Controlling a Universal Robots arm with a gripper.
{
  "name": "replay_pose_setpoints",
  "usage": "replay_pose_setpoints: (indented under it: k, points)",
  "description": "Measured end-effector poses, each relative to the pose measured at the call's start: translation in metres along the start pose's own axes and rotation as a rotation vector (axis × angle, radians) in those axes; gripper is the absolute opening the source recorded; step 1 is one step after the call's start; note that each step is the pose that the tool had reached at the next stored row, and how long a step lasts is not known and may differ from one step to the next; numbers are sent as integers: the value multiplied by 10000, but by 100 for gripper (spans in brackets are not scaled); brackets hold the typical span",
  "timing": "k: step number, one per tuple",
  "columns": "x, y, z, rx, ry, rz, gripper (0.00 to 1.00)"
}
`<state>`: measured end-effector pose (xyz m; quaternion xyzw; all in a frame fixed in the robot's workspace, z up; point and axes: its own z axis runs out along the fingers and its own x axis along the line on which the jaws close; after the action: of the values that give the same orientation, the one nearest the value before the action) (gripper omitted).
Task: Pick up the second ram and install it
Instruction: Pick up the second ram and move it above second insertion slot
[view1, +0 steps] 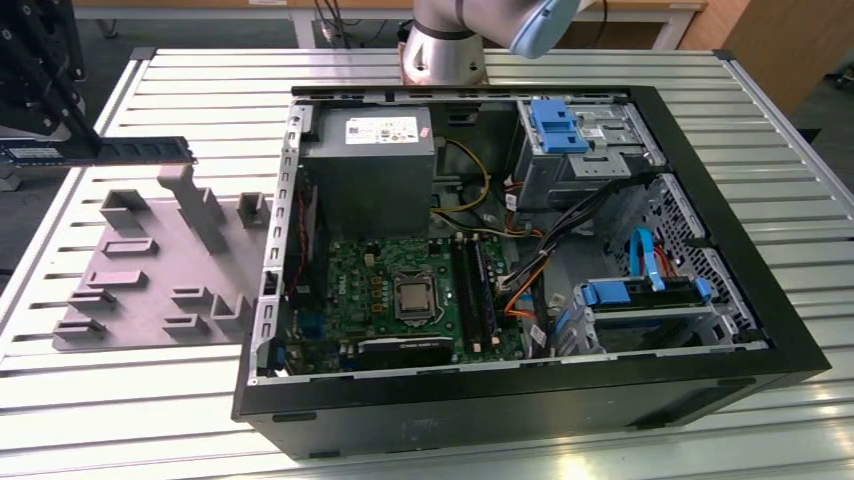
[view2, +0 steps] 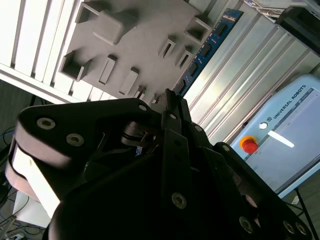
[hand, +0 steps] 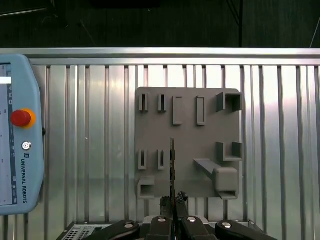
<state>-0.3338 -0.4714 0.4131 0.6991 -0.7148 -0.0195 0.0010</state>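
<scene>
— Gripper, black, two fingers. State?

— Clamped on the second ram. In the first wrist view the stick runs edge-on straight out from between the fingers.

— Second ram, location?

— In the air at the exterior view's left, level, above the slatted table and the far edge of the grey fixture tray. It is well apart from the open computer case. The second wrist view shows the blue board with its row of dark chips.

— Grip point?

— Near the middle. The stick overhangs about equally on both sides of the fingers.

— Destination, as listed?

— Motherboard, green, in the case floor, with long black slots beside the processor socket.

— Hazards?

— Judged, not seen:
1. The overhang could let the stick pivot in the fingers under seating pressure, so one end would seat and the other ride high.
2. The loose cable bundle lies just beside the slots and could snag.
3. The case wall could clip a low-carried stick.
4. A notch mismatch could jam the stick.
</scene>
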Motion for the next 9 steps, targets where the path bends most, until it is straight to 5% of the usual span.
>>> replay_pose_setpoints:
  k: [9]
  points:
    - [-2, -64, -2, 0, 0, 0, 14]
